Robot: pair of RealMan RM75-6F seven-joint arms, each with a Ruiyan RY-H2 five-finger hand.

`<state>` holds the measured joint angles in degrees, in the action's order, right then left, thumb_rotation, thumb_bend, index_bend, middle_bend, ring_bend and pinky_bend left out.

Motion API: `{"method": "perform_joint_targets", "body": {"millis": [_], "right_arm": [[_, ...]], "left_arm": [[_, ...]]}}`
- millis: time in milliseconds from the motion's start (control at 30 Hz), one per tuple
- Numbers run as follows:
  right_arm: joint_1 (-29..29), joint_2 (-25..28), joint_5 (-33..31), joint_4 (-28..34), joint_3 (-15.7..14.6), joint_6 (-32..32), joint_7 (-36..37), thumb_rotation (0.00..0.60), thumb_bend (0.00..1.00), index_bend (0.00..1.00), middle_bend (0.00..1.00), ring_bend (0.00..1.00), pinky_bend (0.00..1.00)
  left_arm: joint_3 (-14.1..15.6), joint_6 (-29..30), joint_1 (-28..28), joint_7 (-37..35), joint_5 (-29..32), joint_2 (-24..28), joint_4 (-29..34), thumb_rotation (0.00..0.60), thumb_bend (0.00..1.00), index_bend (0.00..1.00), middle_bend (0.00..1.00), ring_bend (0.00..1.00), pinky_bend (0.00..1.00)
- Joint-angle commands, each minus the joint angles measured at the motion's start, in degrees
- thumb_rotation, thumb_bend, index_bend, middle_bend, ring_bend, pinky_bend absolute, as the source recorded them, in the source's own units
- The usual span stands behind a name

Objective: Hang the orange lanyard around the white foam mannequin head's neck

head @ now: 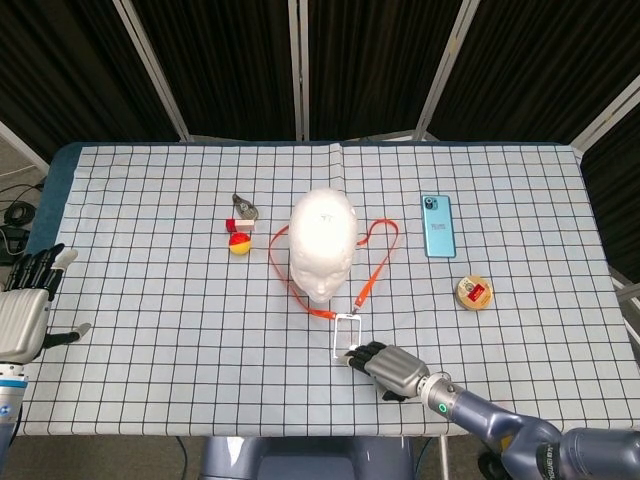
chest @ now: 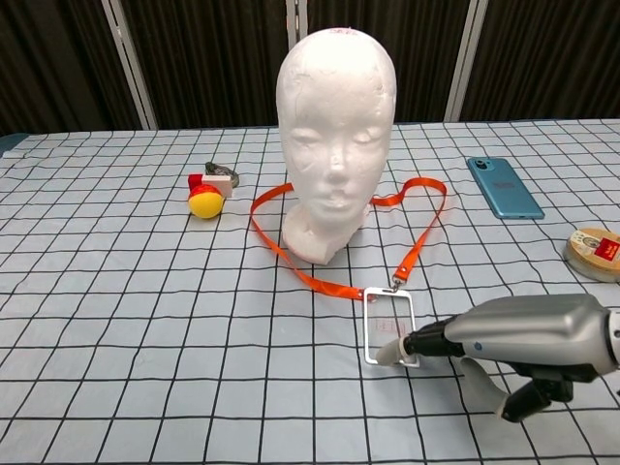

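Note:
The white foam mannequin head (head: 322, 240) (chest: 334, 145) stands upright mid-table. The orange lanyard (head: 375, 262) (chest: 418, 235) lies on the cloth, looped round the base of the neck, its two straps running forward to a clear badge holder (head: 346, 336) (chest: 389, 325). My right hand (head: 392, 367) (chest: 528, 337) lies low over the near table with fingers stretched out; its fingertips (chest: 394, 351) press on the badge holder's near edge, thumb hanging apart. My left hand (head: 25, 308) hovers off the table's left edge, fingers spread, holding nothing.
A blue phone (head: 438, 224) (chest: 504, 186) and a round tin (head: 473, 291) (chest: 595, 250) lie right of the head. A yellow-red ball (head: 239, 243) (chest: 203, 201) and a small grey clip (head: 244, 207) (chest: 221, 175) sit to its left.

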<state>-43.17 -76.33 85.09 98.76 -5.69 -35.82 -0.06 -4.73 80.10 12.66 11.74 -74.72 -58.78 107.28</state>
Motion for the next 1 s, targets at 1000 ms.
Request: {"method": "perform_joint_targets", "body": {"millis": [1000], "right_arm": [[5.8,12.6,22.8,6.3,-8.9,-19.8,-11.1,0.600,1.00,0.10,0.14,0.10,0.15]], "left_arm": [[0.1,-0.2,-0.6,1.8,-0.6,-0.8,0.1,0.600,0.00,0.00,0.00,0.00,0.00]]}}
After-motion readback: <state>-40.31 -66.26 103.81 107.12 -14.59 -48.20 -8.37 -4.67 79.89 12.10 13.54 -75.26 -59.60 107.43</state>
